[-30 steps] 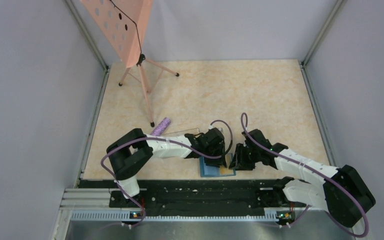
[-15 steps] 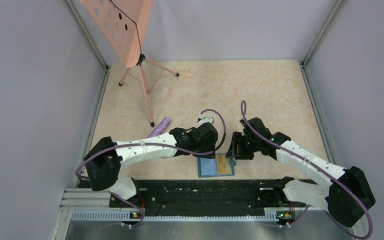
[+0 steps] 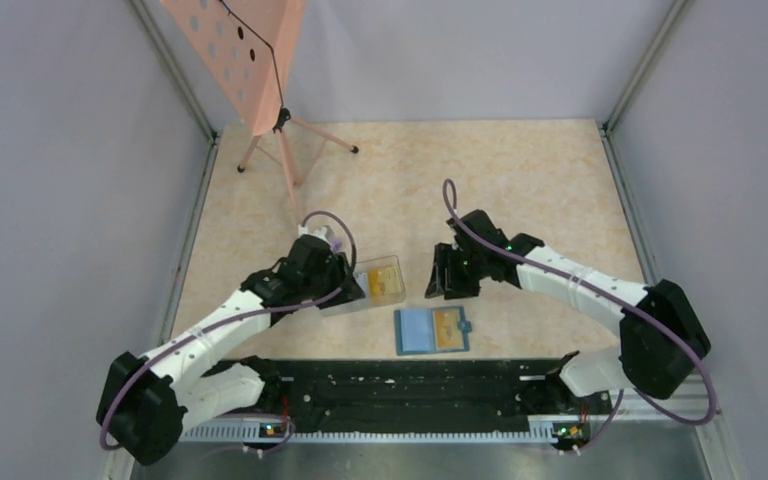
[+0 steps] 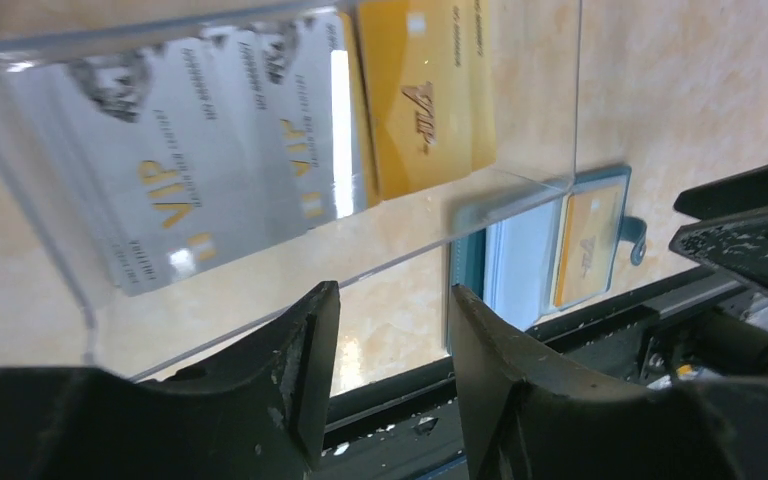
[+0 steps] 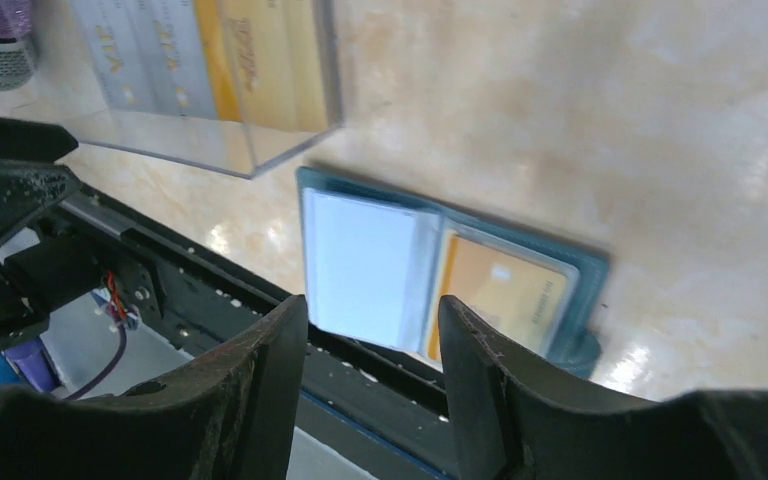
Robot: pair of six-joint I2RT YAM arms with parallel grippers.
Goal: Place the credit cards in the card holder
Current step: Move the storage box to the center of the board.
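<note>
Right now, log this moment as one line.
card holder: open, gold card inside; tray: other cards; left end effector: open, empty; right end effector: open, empty

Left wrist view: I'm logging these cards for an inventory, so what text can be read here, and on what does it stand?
"VIP": gold letters on the front silver card in the clear box.
"VIP": on the second silver card behind it.
Boxed gold card: one large mark, not clearly readable.
Small print on all the cards: too blurred to read.
Slotted gold card in the card holder: mark too small to read.
</note>
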